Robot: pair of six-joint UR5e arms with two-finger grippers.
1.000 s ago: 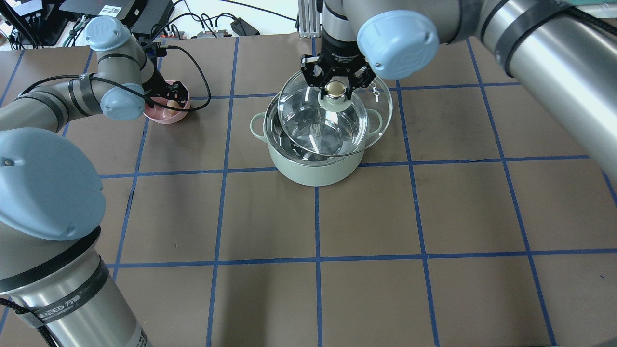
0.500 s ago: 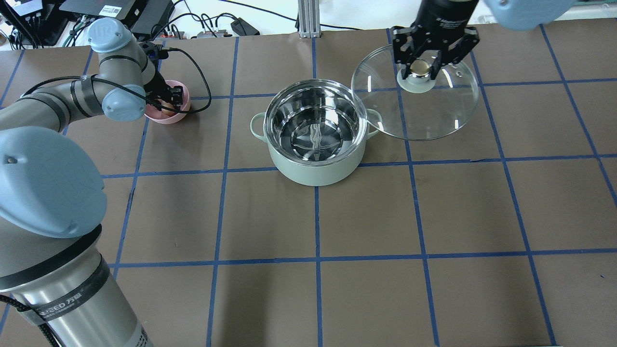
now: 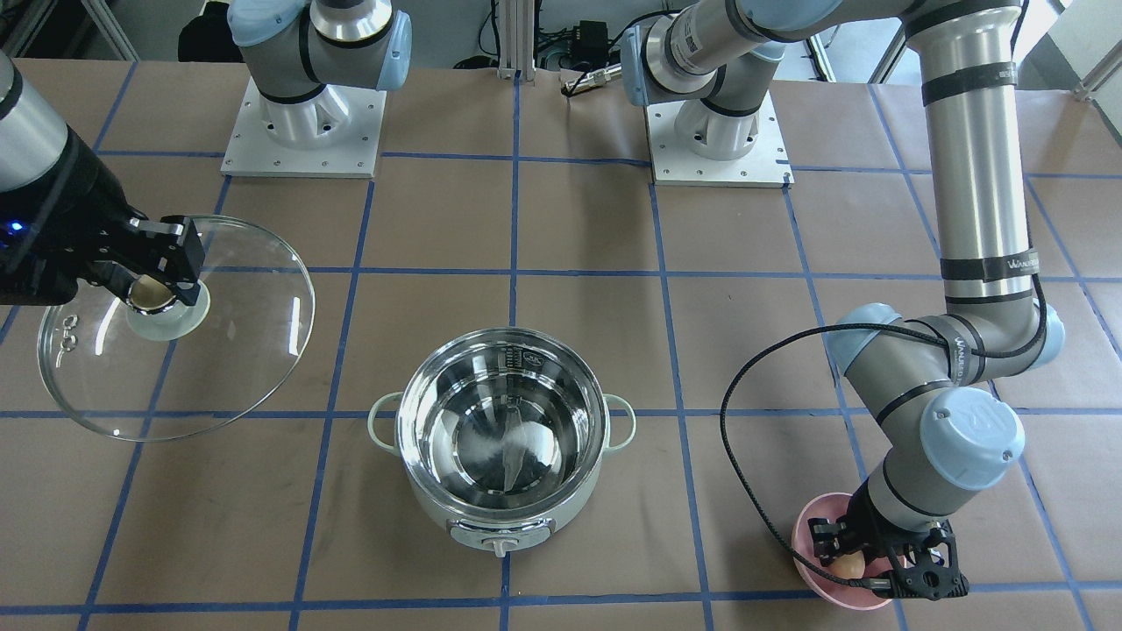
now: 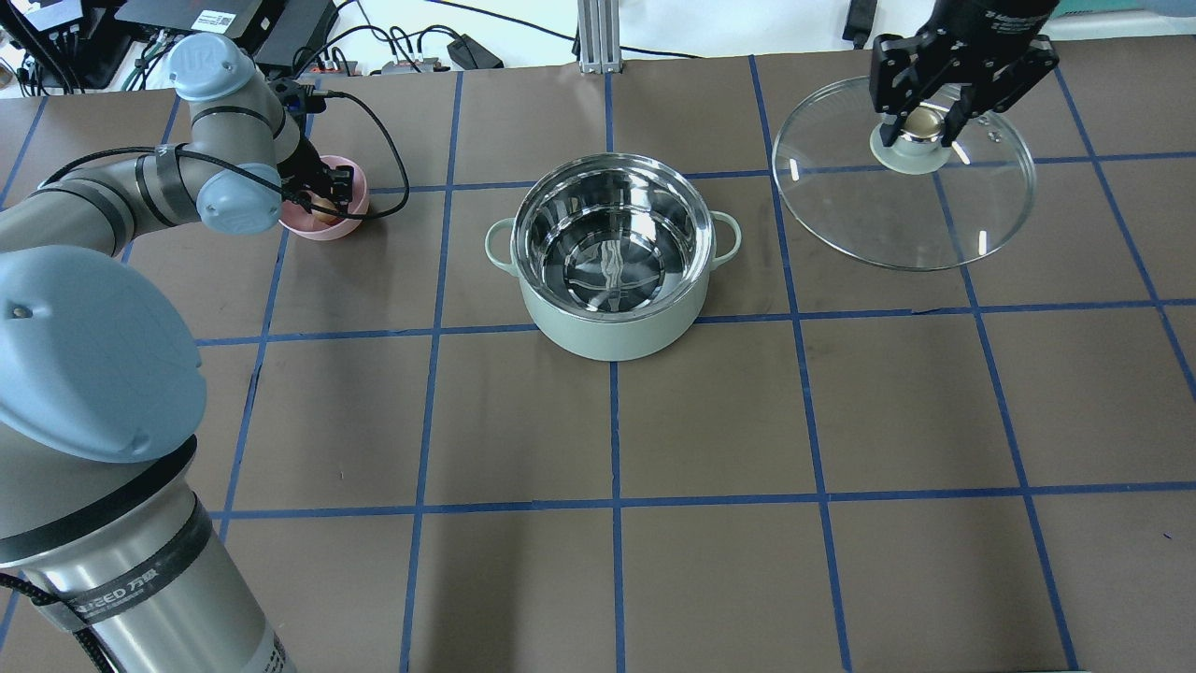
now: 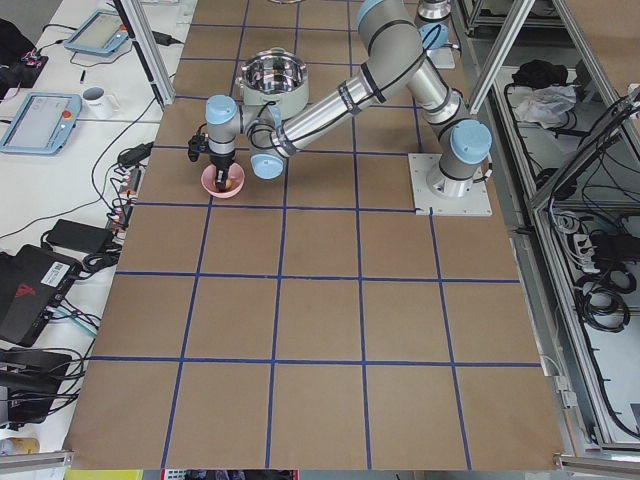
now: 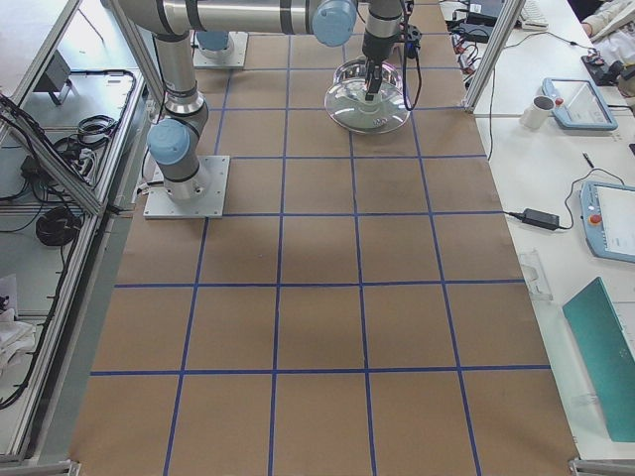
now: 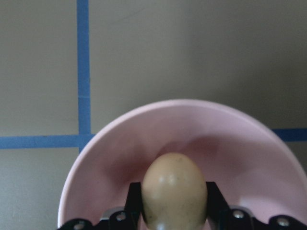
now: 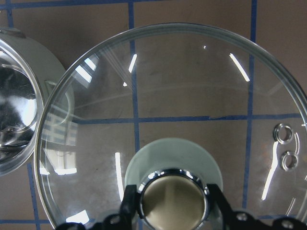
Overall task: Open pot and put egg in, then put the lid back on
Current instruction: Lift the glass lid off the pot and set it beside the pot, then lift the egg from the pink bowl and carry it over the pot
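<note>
The mint-green pot (image 4: 612, 252) (image 3: 501, 438) stands open at the table's middle, its steel inside empty. My right gripper (image 4: 920, 120) (image 3: 156, 289) is shut on the knob of the glass lid (image 4: 906, 196) (image 3: 202, 350) (image 8: 192, 120) and holds it in the air, to the right of the pot in the overhead view. My left gripper (image 4: 322, 201) (image 3: 855, 565) is down in the pink bowl (image 4: 348, 222) (image 3: 815, 535), its fingers (image 7: 215, 199) closed against both sides of the tan egg (image 7: 174, 189) (image 3: 846, 566).
Blue tape lines grid the brown table. Cables and boxes (image 4: 234, 28) lie along the far edge behind the bowl. A black cable (image 4: 392, 178) loops from my left wrist over the table between bowl and pot.
My right gripper has carried the lid off the pot and far to the right. My left gripper has closed in on the egg in the pink bowl.
</note>
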